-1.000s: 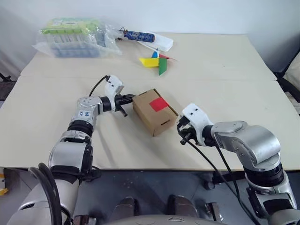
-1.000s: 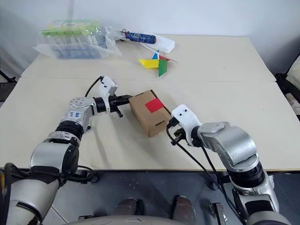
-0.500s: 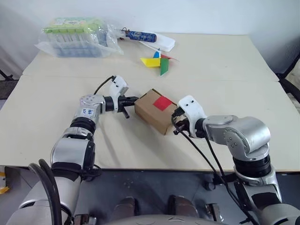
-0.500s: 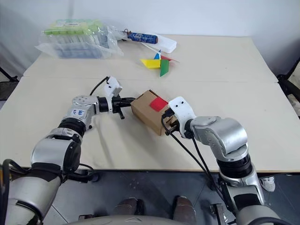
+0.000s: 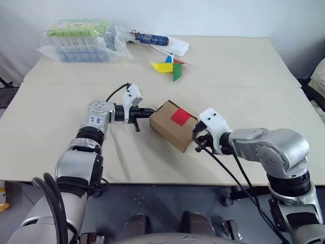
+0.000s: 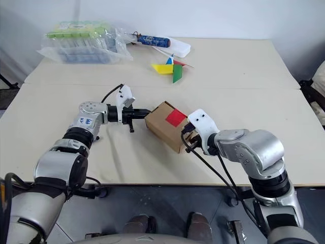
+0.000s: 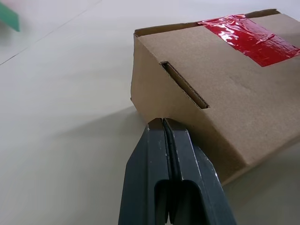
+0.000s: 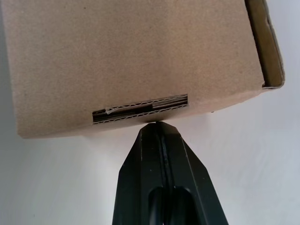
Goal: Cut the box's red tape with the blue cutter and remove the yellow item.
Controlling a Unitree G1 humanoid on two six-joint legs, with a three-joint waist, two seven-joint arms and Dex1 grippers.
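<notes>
The brown cardboard box (image 5: 170,126) lies mid-table, with the red tape (image 5: 180,117) on its top face. My left gripper (image 5: 151,112) is shut, its tips against the box's left end just under a slot, as the left wrist view shows (image 7: 162,121). My right gripper (image 5: 195,143) is also shut, its tips touching the opposite end wall of the box (image 8: 131,56) below another slot. The tape (image 7: 248,38) looks whole and glossy. The blue cutter and the yellow item are out of view.
At the table's far left lies a clear plastic package with green labels (image 5: 81,40); beside it is a blue-patterned tube with a white end (image 5: 160,40). A multicoloured paper pinwheel (image 5: 170,66) lies behind the box. The table's front edge (image 5: 162,182) runs close below both arms.
My right gripper has barely moved and touches the box's end. My left gripper has swung right, following the box, which has shifted a little to the right.
</notes>
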